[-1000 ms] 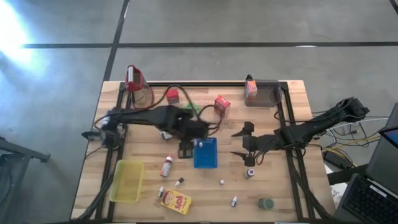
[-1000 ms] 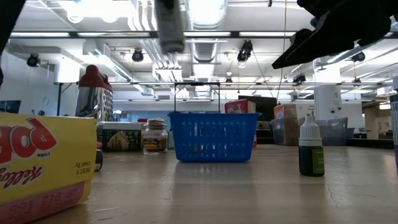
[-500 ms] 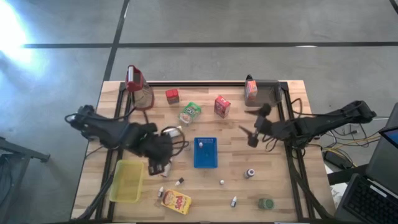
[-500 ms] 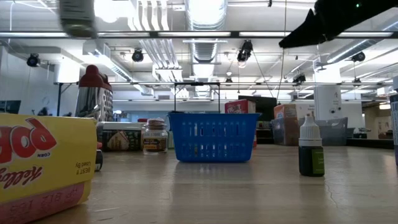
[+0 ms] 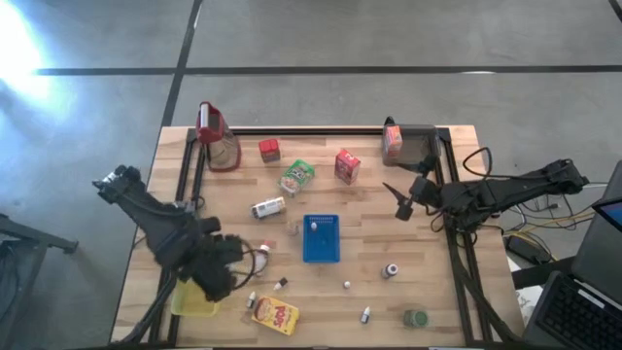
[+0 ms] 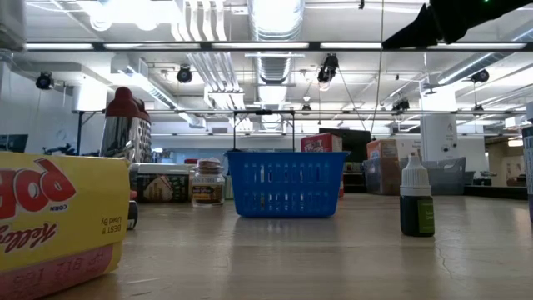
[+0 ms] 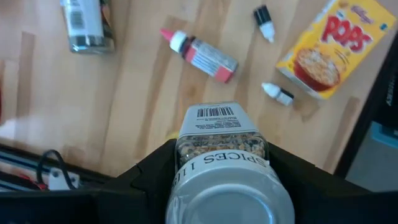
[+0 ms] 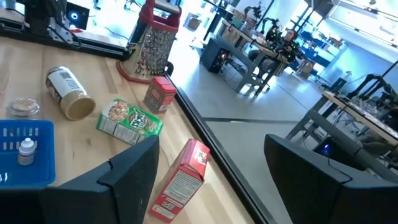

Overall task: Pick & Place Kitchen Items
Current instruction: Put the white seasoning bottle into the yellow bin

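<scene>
Wooden table [image 5: 428, 292] has bare board along its right edge and through the middle. Near the front-left corner, the left gripper [image 5: 216, 282] hangs over the yellow bin [image 5: 190, 299], jaws clamped on a spice jar [image 7: 221, 149]. Close by lie the yellow cereal box [image 5: 275, 315] and a red bottle [image 7: 200, 55]. By the right edge, toward the back, the right gripper [image 5: 401, 199] is raised, jaws apart and empty, well clear of the blue basket [image 5: 322, 241] at the center.
</scene>
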`<state>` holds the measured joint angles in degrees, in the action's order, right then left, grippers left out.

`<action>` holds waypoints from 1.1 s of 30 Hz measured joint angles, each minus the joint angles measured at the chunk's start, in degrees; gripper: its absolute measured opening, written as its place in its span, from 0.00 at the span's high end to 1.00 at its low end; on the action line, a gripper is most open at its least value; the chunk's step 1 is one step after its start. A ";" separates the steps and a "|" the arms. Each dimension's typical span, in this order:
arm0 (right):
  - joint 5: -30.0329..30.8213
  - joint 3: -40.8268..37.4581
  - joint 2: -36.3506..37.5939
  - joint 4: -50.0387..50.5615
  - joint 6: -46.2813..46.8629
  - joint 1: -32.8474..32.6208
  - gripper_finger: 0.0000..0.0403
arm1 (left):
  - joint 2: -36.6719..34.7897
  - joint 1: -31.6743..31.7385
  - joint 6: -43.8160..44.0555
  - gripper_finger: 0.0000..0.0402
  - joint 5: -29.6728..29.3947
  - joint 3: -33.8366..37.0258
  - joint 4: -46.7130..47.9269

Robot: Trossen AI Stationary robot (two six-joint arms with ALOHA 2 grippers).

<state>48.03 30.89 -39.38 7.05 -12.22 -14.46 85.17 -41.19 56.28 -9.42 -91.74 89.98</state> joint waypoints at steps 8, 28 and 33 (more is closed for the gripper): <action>-0.03 -0.02 -0.17 -0.02 -0.14 0.00 0.36 | 0.10 -11.29 8.38 0.48 0.41 0.29 -0.04; -0.03 -0.02 -0.22 -0.03 0.03 0.00 0.43 | 0.20 -19.04 9.89 0.48 6.22 12.82 -9.89; -0.03 -0.02 -0.22 -0.03 -0.11 0.00 0.38 | 0.20 -19.16 10.18 0.48 8.51 15.04 -11.78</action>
<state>48.01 30.87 -39.59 7.03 -12.32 -14.46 85.36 -60.35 66.46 -0.92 -76.70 78.20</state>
